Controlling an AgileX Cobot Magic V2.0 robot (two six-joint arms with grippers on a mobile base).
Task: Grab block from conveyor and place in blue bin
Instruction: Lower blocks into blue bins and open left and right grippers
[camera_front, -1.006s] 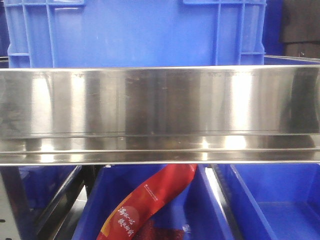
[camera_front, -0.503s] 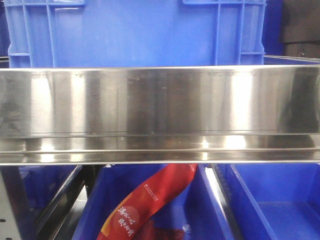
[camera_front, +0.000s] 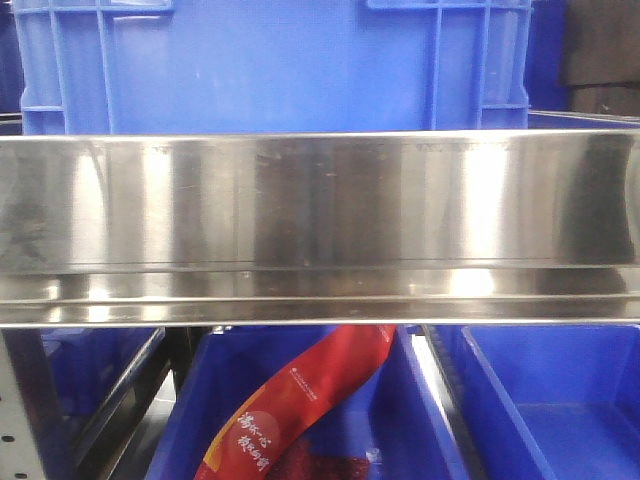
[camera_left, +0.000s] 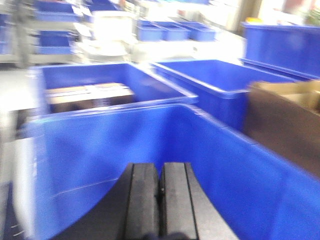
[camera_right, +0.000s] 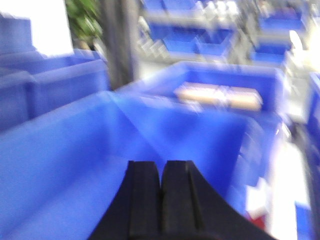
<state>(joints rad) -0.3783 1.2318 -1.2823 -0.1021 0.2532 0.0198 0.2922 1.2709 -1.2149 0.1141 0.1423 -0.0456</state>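
My left gripper (camera_left: 160, 190) and right gripper (camera_right: 161, 192) both have their black pads pressed together on nothing, each hanging over a deep blue plastic bin (camera_left: 150, 150). The small sky-blue block and the conveyor appear in no view. The risk I see: reaching blind through blurred wrist views and clipping a bin wall.

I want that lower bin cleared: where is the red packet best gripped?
Probably mid-length on the red packet, pinching across its narrow width from the front, below the steel shelf: it is flat and leans diagonally in the blue bin.
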